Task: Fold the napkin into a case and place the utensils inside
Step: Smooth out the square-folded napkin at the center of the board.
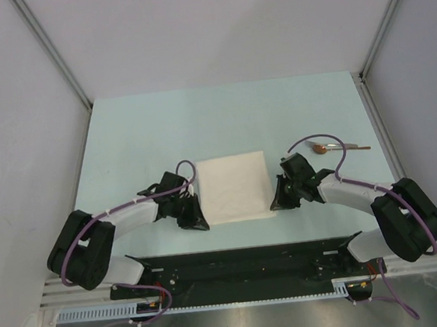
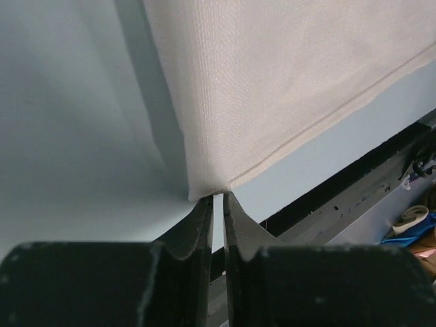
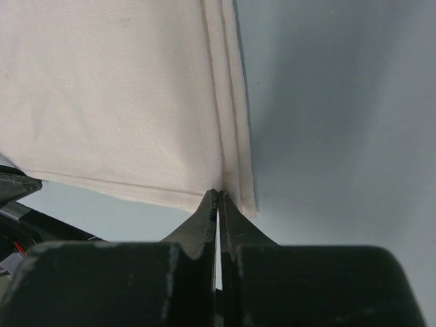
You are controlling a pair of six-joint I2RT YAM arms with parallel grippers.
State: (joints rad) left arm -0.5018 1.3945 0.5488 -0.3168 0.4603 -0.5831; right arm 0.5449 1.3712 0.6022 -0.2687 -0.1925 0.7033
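Observation:
The white napkin (image 1: 235,187) lies as a folded square on the pale blue table, between my two arms. At its near left corner my left gripper (image 1: 197,222) has its jaws nearly together, with the napkin (image 2: 286,88) right at the gripper tips (image 2: 218,197). That corner looks slightly lifted and casts a shadow. My right gripper (image 1: 276,203) is shut at the near right corner. Its tips (image 3: 219,193) press on the layered edge of the napkin (image 3: 116,95). The spoon (image 1: 342,147) lies to the far right on the table, with its coppery bowl pointing left. No case shows.
The black base rail (image 1: 244,258) runs along the near table edge just behind both grippers and shows in the left wrist view (image 2: 354,191). Grey walls (image 1: 14,154) close in the table on the left, right and back. Purple cables loop over both arms.

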